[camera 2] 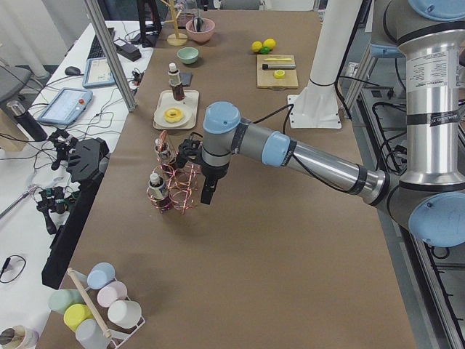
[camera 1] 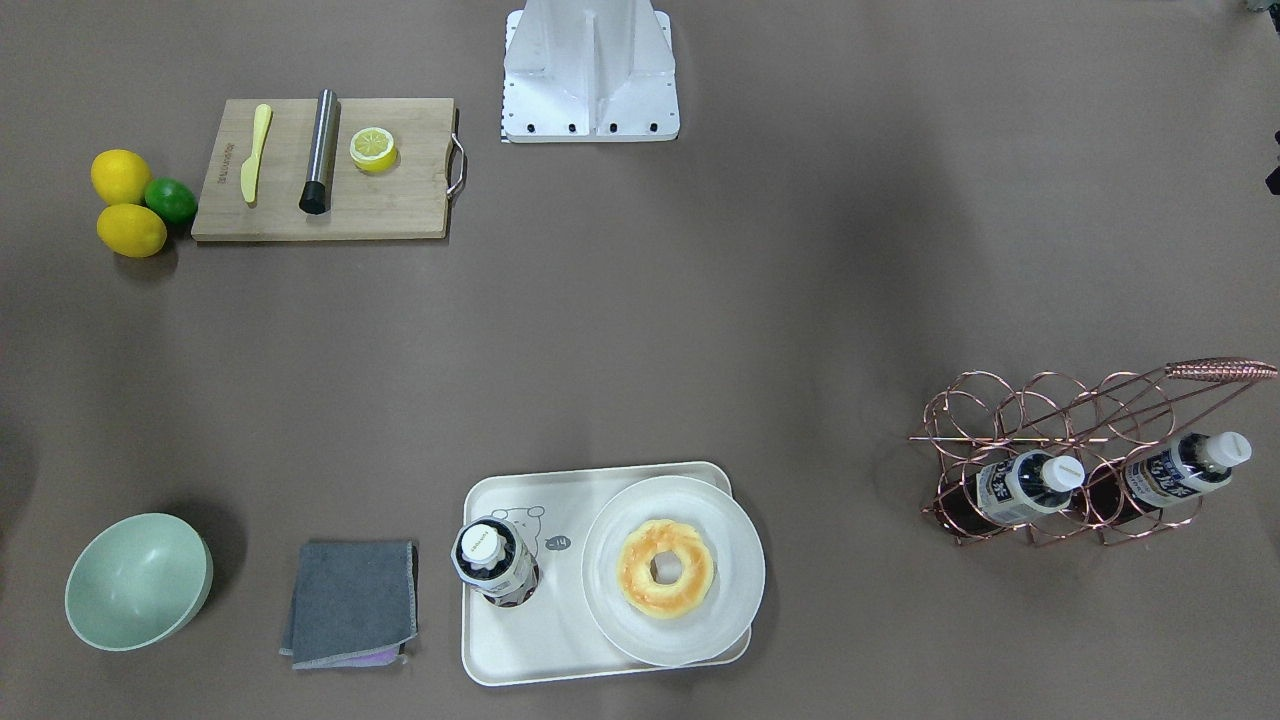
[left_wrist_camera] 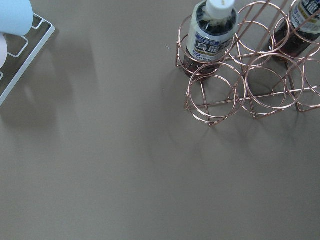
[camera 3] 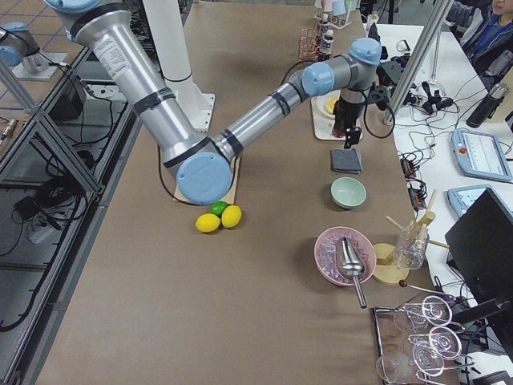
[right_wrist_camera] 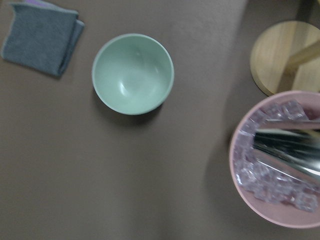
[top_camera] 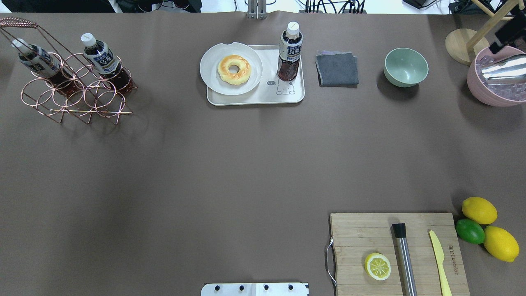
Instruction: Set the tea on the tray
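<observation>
Tea (top_camera: 290, 53) upright on tray (top_camera: 250, 100), mid far tabletop edge. Right tool (camera 3: 351, 141) is far from it. Its opening, and the left tool's (camera 2: 209, 190): wide.

The left arm (camera 2: 312, 160) is showing brushed silver tubes joined by pale blue caps, a black cable trailing along them and a white printed label wrapping its upper tube. The right arm (camera 3: 264, 112) is wearing the same silver and blue, with black bands ringing its joints. The left tool (camera 2: 208, 185) and right tool (camera 3: 350, 128) are showing black. The white base plate (camera 1: 590, 100) on the counter is carrying a white ribbed column above it and, along its edge, what look like dark screws.
</observation>
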Controlling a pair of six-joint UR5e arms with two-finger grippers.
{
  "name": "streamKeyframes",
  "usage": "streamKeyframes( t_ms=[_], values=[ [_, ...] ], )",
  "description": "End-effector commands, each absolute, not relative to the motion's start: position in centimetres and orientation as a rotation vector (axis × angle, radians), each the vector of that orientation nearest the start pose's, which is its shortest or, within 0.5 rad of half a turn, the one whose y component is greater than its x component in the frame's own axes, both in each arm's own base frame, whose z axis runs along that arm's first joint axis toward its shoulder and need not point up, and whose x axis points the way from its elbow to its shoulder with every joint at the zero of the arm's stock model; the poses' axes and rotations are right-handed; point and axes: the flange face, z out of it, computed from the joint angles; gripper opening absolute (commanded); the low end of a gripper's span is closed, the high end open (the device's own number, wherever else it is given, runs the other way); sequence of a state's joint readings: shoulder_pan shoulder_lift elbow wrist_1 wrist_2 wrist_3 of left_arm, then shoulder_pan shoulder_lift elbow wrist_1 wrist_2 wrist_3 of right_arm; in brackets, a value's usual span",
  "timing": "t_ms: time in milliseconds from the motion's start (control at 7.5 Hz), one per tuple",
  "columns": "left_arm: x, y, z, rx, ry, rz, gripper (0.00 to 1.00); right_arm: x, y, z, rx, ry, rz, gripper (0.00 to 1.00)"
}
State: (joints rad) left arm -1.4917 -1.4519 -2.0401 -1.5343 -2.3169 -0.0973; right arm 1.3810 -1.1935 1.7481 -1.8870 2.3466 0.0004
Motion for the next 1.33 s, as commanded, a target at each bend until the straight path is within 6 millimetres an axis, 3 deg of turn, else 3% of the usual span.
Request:
streamKeyframes(
  t_ms=[0,133,267,533,1200],
  values=[
    [-3.9,-41.8,52.8,0.160,0.773,0.059,0.97,4.0,-54.2,50.6,0.136,-0.775,-0.311,1.00],
    [-4.5,-41.6,53.4,0.164,0.785,0.057,0.96,5.3,-52.5,52.8,0.119,-0.763,-0.315,1.00],
    [-6.4,-40.8,56.5,0.190,0.798,0.114,0.96,5.4,-51.9,53.6,0.108,-0.747,-0.314,1.00],
    [-6.4,-40.9,56.7,0.184,0.843,0.098,0.97,5.4,-50.7,55.2,0.082,-0.748,-0.312,1.00],
    [-6.7,-40.9,57.3,0.173,0.756,0.058,0.97,4.9,-50.3,54.3,0.100,-0.746,-0.336,1.00]
  ],
)
